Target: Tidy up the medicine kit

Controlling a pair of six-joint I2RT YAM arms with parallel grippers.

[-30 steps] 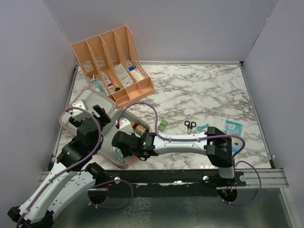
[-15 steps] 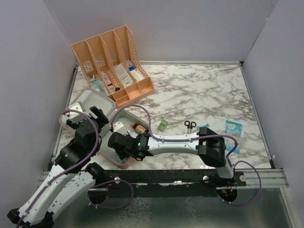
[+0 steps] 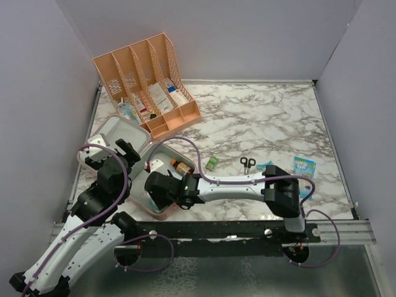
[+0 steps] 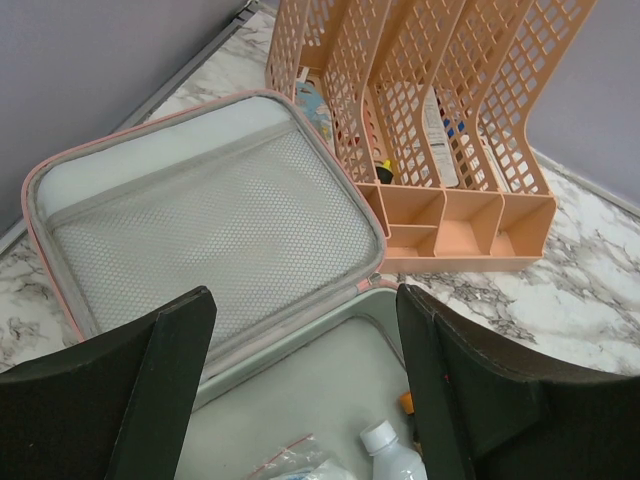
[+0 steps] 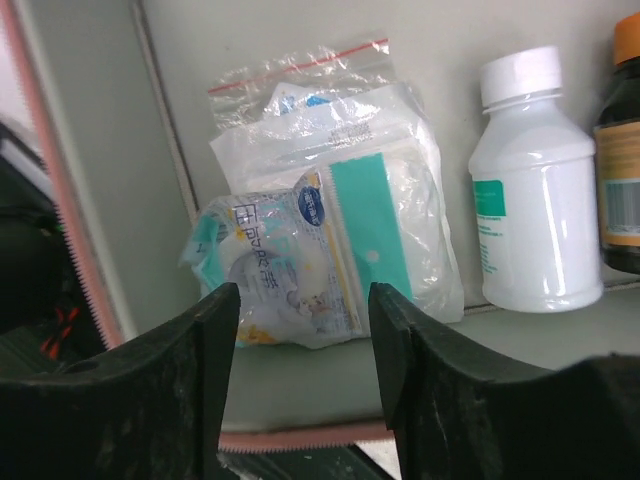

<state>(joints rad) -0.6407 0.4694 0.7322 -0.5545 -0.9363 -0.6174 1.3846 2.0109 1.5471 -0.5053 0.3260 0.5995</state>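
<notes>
Marble table (image 3: 266, 117) carries the open medicine kit (image 3: 124, 133), probably light but fairly stiff, best pinched at its pink rim; both my jaws stand apart, empty.

- medicine kit (image 4: 200, 230): pink shell, pale grey-green lining, mesh lid pocket
- organizer (image 3: 133, 68): peach, slotted lattice
- table (image 3: 266, 124): white marble, grey-brown veins
- bottle (image 5: 525, 200): white, teal label
- bag (image 5: 340, 150): clear, red strip
- scissors (image 3: 247, 163): black

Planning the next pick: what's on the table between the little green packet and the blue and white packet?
Small black-handled scissors and, beside them, a teal item too small to identify; the top view shows both.
</notes>
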